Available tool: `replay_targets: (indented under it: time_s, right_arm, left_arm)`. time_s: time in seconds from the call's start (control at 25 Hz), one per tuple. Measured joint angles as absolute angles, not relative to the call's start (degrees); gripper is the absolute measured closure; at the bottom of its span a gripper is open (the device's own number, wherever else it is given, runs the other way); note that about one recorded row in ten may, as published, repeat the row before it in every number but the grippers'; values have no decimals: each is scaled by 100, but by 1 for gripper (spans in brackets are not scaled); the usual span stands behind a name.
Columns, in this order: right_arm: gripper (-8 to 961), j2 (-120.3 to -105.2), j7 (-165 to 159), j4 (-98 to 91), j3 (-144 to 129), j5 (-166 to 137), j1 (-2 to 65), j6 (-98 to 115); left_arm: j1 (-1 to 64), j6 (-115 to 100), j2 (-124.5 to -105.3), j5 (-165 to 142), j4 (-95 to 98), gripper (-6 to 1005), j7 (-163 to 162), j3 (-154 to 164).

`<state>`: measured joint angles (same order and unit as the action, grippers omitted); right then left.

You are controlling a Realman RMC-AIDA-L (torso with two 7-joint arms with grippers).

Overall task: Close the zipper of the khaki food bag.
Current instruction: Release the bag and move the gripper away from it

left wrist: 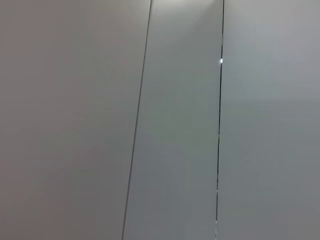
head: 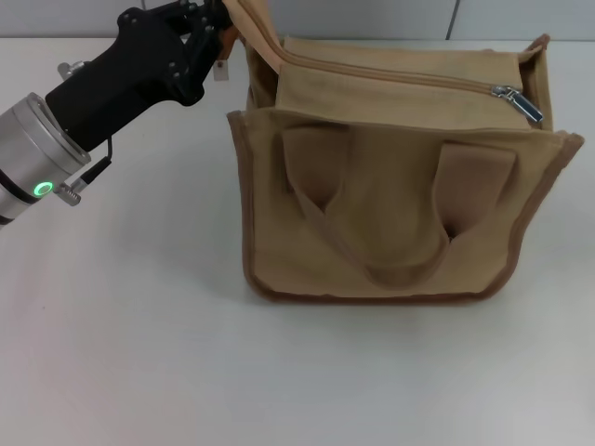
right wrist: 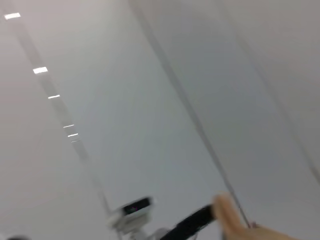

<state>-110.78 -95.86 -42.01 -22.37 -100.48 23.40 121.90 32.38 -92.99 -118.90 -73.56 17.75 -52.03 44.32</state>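
Note:
The khaki food bag (head: 400,214) stands upright on the white table, its one looped handle hanging down its near side. The zipper (head: 390,74) runs along the top, and its silver slider with pull tab (head: 517,100) sits at the bag's right end. The teeth look joined along the visible length. My left gripper (head: 221,26) is at the bag's top left corner, shut on a tan fabric end (head: 253,26) that is pulled upward. The right gripper is out of view. The right wrist view shows a blurred tan shape (right wrist: 230,215).
The white table (head: 139,353) lies open in front of and to the left of the bag. A wall stands behind the table. The left wrist view shows only grey wall panels (left wrist: 175,125). A small tag (head: 220,70) hangs under my left gripper.

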Motion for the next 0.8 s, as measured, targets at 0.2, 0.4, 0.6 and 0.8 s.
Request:
replay_targets:
  time_s: [0.2, 0.4, 0.6, 0.8]
  right_arm:
    - [185, -11192, -8124, -4159, -2637, -10043, 1793, 12518]
    - [185, -11345, -6829, -4148, -3249, -10404, 1424, 12498]
    - [185, -11481, -6016, -3920, -3255, -11412, 1485, 12411]
    - [185, -11544, -5777, -3797, -3242, -11808, 1558, 12146]
  left_arm:
    - [3205, -9298, -11875, -7363, 1780, 862, -5327, 4451]
    - [3173, -9294, -11869, -7383, 1813, 861, -5405, 4463]
    - [3107, -9236, -11857, -7419, 1817, 860, -5414, 4469]
    - [3043, -9200, -11835, -7476, 1820, 858, -5414, 4475]
